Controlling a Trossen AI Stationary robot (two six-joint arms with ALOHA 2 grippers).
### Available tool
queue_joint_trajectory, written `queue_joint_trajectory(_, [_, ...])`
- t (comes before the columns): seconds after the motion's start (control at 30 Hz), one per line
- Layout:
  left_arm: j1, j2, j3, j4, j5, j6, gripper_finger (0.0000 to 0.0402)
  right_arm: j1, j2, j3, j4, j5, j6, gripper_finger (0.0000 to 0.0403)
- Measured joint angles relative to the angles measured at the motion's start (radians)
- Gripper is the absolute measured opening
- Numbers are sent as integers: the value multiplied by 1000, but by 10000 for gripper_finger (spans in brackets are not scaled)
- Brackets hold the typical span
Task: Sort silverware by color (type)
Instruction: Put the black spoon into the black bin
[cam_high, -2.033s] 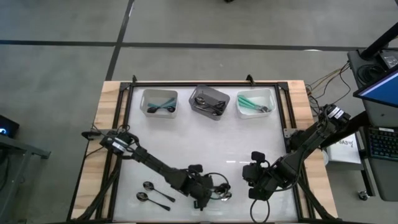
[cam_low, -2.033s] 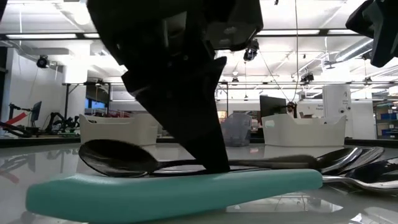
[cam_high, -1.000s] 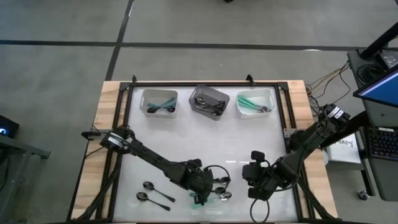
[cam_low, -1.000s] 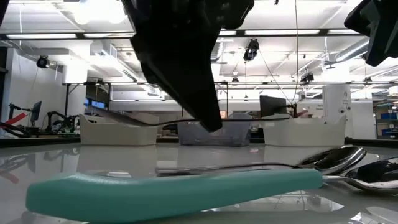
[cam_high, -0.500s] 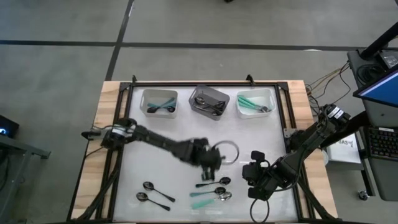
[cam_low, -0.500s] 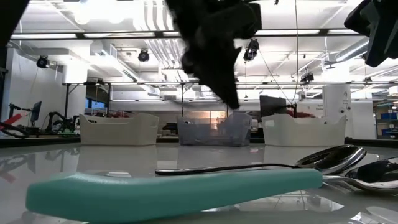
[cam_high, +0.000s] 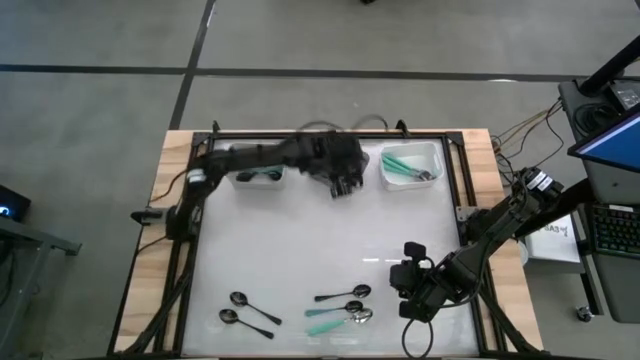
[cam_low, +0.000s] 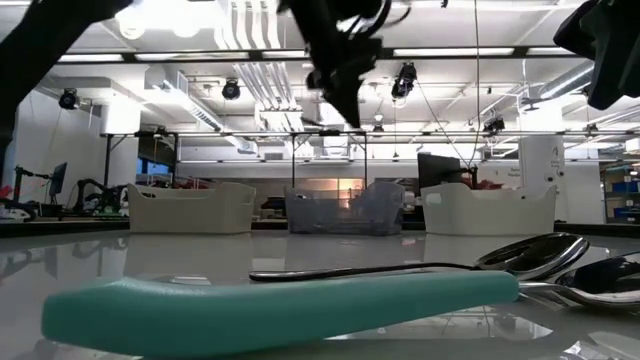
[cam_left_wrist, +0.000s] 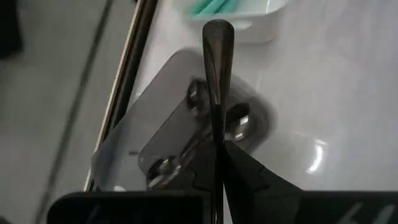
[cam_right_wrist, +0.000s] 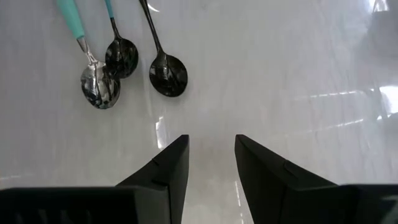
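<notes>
My left gripper (cam_high: 343, 184) hangs over the grey middle bin (cam_high: 322, 153) at the table's far edge, shut on a black spoon (cam_left_wrist: 216, 81). The bin (cam_left_wrist: 155, 143) shows below it in the left wrist view, with black spoons inside. My right gripper (cam_high: 411, 299) stands open above the table's near right, with nothing between its fingers (cam_right_wrist: 211, 158). In front of it lie a black spoon (cam_high: 344, 294) and two teal-handled spoons (cam_high: 336, 318). Two more black spoons (cam_high: 246, 311) lie at the near left. My left gripper pinches the black spoon's thin shaft (cam_left_wrist: 216, 134) between its two fingers. The spoon runs along the fingers, and its narrow rounded end (cam_left_wrist: 216, 28) sticks out forward past the fingertips. The fingers slant downward toward the right. The spoon is lifted clear, above the grey bin.
A white bin (cam_high: 257, 165) with teal-handled and black spoons stands at the far left. Another white bin (cam_high: 411, 166) with teal-handled spoons stands at the far right. A black frame (cam_high: 205, 200) runs around the white table top. A teal handle (cam_low: 280, 300) fills the low view's foreground.
My left gripper has risen from the spoons at the near edge and swung fast toward the far edge, over the grey middle bin, after closing on a black spoon. The black spoon went with it, lifted clear of the table. The other spoons kept their places.
</notes>
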Motion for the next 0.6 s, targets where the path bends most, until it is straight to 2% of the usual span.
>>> queue_joint_trajectory(0.17, [125, 4, -47, 12, 193, 11, 1, 0, 0, -2, 0, 1, -13, 123])
queue_joint_trajectory(0.33, [173, 9, -98, 91, 210, 14, 1, -5, 0, -2, -1, 22, -20, 123])
queue_joint_trajectory(0.6, [171, 15, -175, 145, 233, 83, 2, -19, 0, -2, -2, 27, -38, 123])
